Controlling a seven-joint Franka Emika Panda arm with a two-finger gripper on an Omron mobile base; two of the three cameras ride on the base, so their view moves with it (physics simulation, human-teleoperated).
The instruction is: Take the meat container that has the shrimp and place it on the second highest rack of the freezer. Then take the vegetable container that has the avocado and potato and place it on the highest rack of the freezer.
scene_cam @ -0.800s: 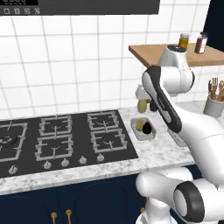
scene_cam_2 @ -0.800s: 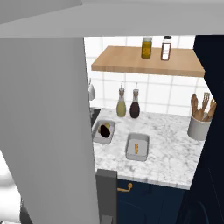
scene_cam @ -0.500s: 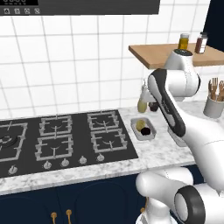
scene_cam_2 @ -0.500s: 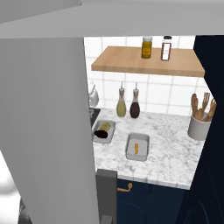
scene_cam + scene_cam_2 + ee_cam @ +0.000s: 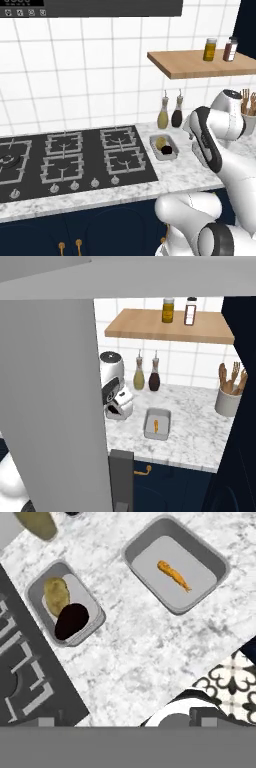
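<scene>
The arm (image 5: pixel 215 135) now sits farther right in the left base view than 0.8 s ago, clear of the vegetable container (image 5: pixel 163 146), and the two oil bottles both show where the arm covered part of them before. In the right base view the hand (image 5: pixel 116 401) comes out from behind the freezer door (image 5: pixel 55 406), standing over the counter (image 5: pixel 195 426) left of the meat container (image 5: pixel 157 424) and hiding the vegetable container seen there earlier.

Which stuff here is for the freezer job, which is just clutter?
For the job: shrimp tray, potato-and-avocado tray, grey freezer door.
Clutter: stove, oil bottles, shelf jars, utensil pot.
</scene>
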